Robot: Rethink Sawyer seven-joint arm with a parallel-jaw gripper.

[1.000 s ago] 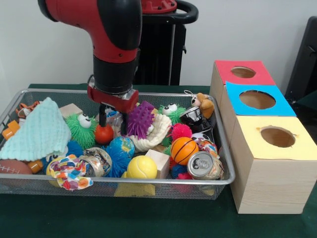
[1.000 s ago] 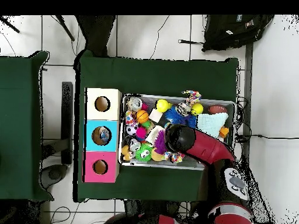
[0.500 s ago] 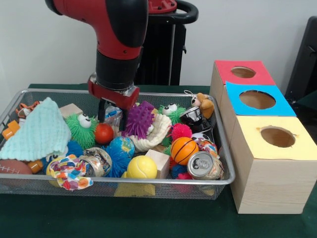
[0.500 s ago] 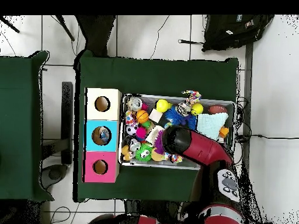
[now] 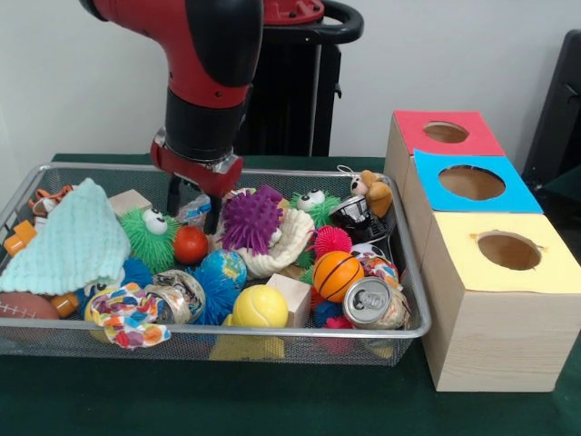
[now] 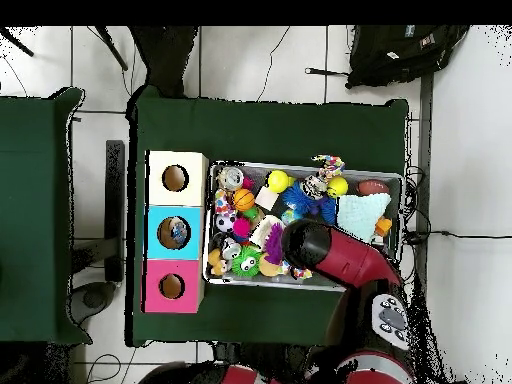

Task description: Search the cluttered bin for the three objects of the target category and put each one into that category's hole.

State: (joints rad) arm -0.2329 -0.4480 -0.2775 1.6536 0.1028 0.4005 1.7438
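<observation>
My gripper (image 5: 192, 205) hangs open and empty over the back-middle of the wire bin (image 5: 413, 272), just above a small red ball (image 5: 191, 243) that lies loose among the toys. A purple spiky ball (image 5: 253, 218) sits right beside the gripper. Nearer the bin's front lie a globe ball (image 5: 223, 269), a yellow tennis ball (image 5: 260, 306) and a small basketball (image 5: 337, 275). To the right of the bin stand three boxes with round holes: red (image 5: 445, 132), blue (image 5: 471, 182) and yellow (image 5: 508, 250). In the overhead view the arm (image 6: 320, 250) hides the gripper.
The bin also holds a mint cloth (image 5: 64, 241), a green fuzzy toy with eyes (image 5: 150, 232), a drinks can (image 5: 374, 302), a wooden block (image 5: 292, 295), a teddy bear (image 5: 372, 191) and a football (image 5: 18, 305). A black bag (image 6: 405, 55) lies on the floor.
My gripper has shifted slightly from around the red ball. The ball stays in the bin where it lay.
</observation>
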